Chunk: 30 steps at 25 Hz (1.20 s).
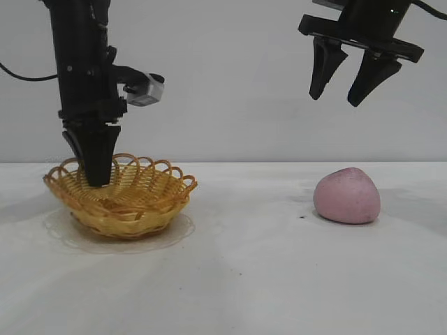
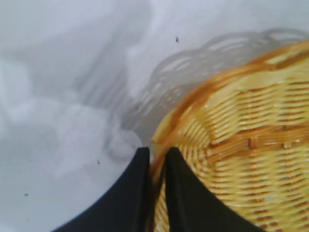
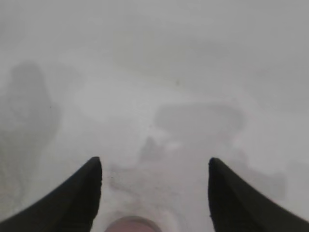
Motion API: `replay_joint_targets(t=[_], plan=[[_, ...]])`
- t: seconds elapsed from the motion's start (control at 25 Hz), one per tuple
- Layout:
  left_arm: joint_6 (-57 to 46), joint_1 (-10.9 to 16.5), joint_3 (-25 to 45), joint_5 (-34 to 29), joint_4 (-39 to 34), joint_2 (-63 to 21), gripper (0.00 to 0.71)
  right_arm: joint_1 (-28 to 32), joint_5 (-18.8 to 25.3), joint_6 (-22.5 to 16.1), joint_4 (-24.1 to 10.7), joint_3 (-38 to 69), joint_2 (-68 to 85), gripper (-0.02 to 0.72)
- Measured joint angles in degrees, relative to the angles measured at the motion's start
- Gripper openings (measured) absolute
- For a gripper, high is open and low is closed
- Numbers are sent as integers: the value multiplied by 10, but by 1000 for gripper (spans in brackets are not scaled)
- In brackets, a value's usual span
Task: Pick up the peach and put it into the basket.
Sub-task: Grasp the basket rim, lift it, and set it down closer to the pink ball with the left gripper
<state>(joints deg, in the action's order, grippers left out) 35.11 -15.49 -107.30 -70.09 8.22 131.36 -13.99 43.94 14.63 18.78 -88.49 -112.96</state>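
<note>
So the peach (image 1: 347, 196) was sitting on the white table (image 1: 265, 279) out at about 3 o'clock from the basket (image 1: 120, 199), well apart from it, and nothing was touching it. It was a matte, dusty-pink lump, rounded with a slightly pointed top. My guess is it's light and a bit squashy, not slippery, so I'd grab it across the fat middle rather than near the tip.

The basket was shallow woven wicker, yellow sides with an orange looped rim, probably stiff but light enough to slide if bumped.

Odd bit: the left gripper (image 1: 97, 178) pointed straight down at the basket's 11 o'clock edge, its jaws pinched nearly together with the rim strand caught between them. The right gripper (image 1: 355, 87) hung high above the peach, at roughly its 12 o'clock, with its jaws spread fairly wide and holding nothing.
</note>
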Motion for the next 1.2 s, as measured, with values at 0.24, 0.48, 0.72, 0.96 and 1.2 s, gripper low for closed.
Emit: replay_joint_targets(t=[0.24, 0.48, 0.72, 0.96, 1.2], plan=[[-127, 0, -31, -1, 33, -6, 0, 0, 0, 0, -1, 0, 0, 403], [-235, 0, -31, -1, 83, -29, 0, 0, -1, 0, -1, 0, 0, 403], [-295, 0, -26, 0, 132, -37, 0, 0, -1, 0, -1, 0, 0, 403], [-305, 0, 47, 0, 153, -70, 0, 0, -1, 0, -2, 0, 0, 403], [-301, 0, 162, 45, 221, -120, 0, 0, 0, 0, -2, 0, 0, 403]])
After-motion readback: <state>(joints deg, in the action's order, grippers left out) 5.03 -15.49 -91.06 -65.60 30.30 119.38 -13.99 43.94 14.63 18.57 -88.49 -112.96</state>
